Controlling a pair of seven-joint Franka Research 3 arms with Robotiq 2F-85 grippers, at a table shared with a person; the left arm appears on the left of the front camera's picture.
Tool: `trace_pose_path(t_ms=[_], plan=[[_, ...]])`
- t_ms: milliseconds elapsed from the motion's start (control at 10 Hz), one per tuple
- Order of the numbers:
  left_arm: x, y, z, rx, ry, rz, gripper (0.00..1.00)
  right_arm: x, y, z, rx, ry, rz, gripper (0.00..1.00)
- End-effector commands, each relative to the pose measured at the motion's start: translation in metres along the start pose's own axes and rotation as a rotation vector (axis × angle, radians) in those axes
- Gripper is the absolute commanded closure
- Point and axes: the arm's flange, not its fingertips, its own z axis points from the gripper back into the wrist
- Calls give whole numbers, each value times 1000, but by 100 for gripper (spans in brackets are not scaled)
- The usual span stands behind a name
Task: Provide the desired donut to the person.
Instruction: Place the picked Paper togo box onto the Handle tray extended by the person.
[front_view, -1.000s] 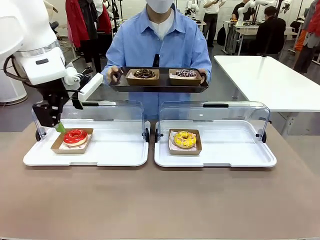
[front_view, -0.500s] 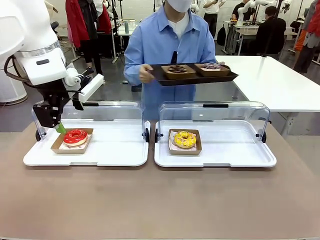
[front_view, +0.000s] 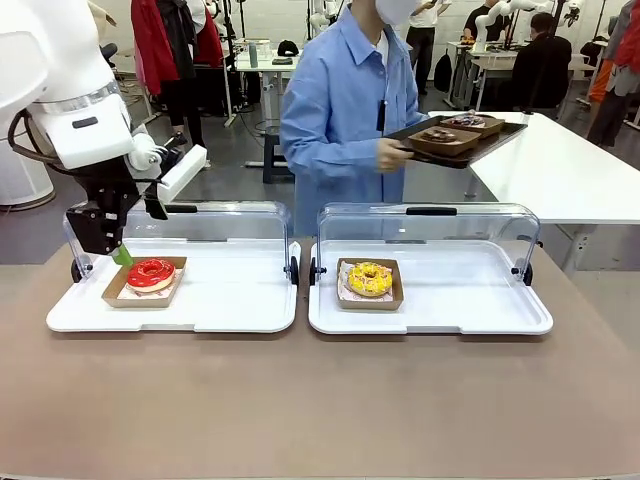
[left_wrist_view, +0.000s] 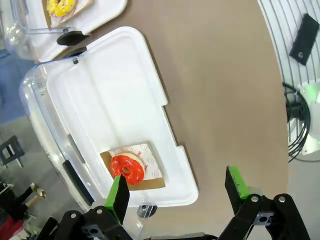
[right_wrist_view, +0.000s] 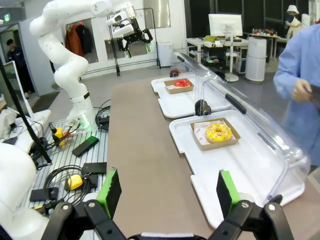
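- Two grippers gape wide and empty: left gripper (front_view: 112, 252) at frame left hangs high and to one side of the red donut (front_view: 151, 273), so descending could clip its case lid (front_view: 225, 222).
- Right gripper (right_wrist_view: 165, 192), low in its wrist view, sits well apart from the yellow donut (right_wrist_view: 218, 132).
- Person (front_view: 345, 110), upper centre, turns away with a tray (front_view: 460, 142); the wanted donut is unclear, so the pick may be wrong.

From my seat, two lidded trays sit side by side on the table (front_view: 320, 420): left tray (front_view: 230, 310) at 11 o'clock, right tray (front_view: 470, 310) at 1. Each holds one boxed donut (front_view: 150, 273) (front_view: 370, 278). The person (front_view: 345, 110) stands behind them at 12, carrying a serving tray (front_view: 462, 142) toward 2.

Bright, even indoor light, soft shadows; wrist views bend at edges.
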Motion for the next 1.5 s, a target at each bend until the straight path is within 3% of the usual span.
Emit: trace_pose_path(t_ms=[0,200,400,600,900,1400], plan=[[-43,2,-7,34,-187,99,0,-1,1,0,6,-5,8,0],[-109,7,-14,7,-428,159,0,-1,1,0,6,-5,8,0],[-173,-13,-24,57,-678,183,0,-1,1,0,6,-5,8,0],[-239,-35,-50,86,-989,247,0,-1,1,0,6,-5,8,0],[-294,-62,-87,115,-1188,466,0,-1,1,0,6,-5,8,0],[-343,-114,-85,117,-1182,619,0,-1,1,0,6,-5,8,0]])
